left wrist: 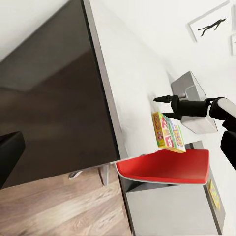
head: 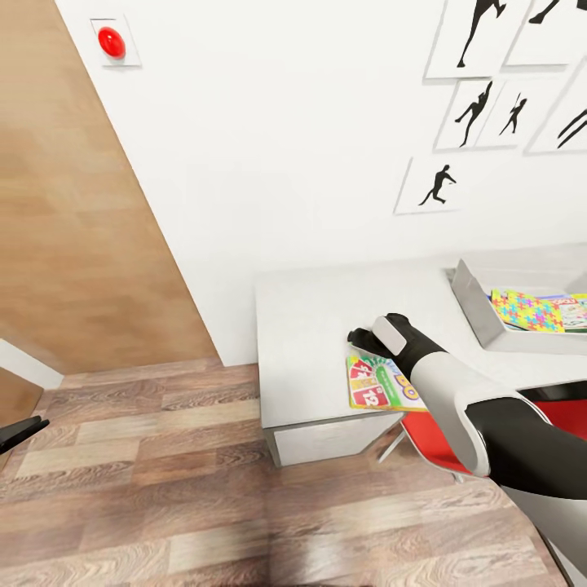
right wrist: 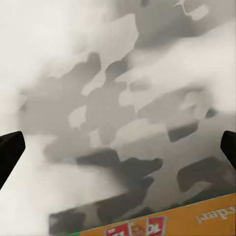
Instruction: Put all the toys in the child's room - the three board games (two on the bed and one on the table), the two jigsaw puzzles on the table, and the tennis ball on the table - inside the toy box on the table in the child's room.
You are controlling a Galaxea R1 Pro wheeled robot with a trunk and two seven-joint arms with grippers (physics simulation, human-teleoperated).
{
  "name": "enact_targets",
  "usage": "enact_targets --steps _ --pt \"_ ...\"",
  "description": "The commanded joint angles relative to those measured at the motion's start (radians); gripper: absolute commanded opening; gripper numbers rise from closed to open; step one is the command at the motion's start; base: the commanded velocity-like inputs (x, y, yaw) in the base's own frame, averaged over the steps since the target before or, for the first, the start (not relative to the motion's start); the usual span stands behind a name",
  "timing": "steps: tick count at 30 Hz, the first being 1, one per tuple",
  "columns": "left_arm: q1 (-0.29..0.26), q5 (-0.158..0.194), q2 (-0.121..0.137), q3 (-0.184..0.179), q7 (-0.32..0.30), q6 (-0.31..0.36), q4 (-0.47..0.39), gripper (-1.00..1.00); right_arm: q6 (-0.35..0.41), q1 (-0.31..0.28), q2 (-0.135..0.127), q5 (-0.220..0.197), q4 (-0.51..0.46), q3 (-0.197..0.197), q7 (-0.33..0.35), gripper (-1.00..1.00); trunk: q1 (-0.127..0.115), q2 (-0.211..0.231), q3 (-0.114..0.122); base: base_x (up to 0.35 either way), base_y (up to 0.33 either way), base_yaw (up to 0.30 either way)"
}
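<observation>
The white-topped counter (head: 310,342) stands against the white wall, its near left corner toward the wood plank floor (head: 163,489). The green-yellow SKIP BO game box (head: 371,385) lies flat on the counter at its front edge, above the red chair (head: 432,444) tucked under the counter at about 5 o'clock from the box.

The right tool (head: 359,338) reaches in from the lower right of the head view and hangs over the counter just past the far edge of the game box, at about 11 o'clock from it. In the left wrist view the right tool (left wrist: 164,107) has its two dark fingers spread apart with nothing between them, and it sits above the top end of the box (left wrist: 167,132); whether a finger touches the box cannot be told. The right wrist view has a dark fingertip (right wrist: 10,150) at each side with blotchy grey counter between, and a strip of the box's orange print (right wrist: 172,221) along the edge.

The light grey toy box (head: 481,314) rests on the counter at about 2 o'clock from the game box, well apart. Inside it a multicoloured jigsaw puzzle (head: 526,311) lies on other colourful flat pieces.

The left tool (head: 20,432) shows as a dark tip at the left edge over the floor; whether it is spread or closed cannot be told.

Black athlete silhouette pictures (head: 436,186) hang on the wall above the counter, and a red round button (head: 112,42) sits on the wall at upper left, beside a brown wooden panel (head: 73,212).
</observation>
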Motion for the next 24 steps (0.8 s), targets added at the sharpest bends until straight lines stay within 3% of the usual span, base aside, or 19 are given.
enact_targets --steps 1,24 --pt "-0.001 -0.002 0.000 0.000 -0.005 0.011 0.000 1.00 0.003 -0.001 -0.001 -0.011 -0.002 0.008 -0.008 1.00 0.001 -0.002 -0.002 -0.009 0.003 0.000" --pt "-0.001 -0.002 0.000 0.000 -0.005 0.011 0.000 1.00 0.005 -0.001 0.000 -0.010 -0.001 0.009 -0.007 1.00 0.001 -0.002 -0.002 -0.035 0.000 0.000"
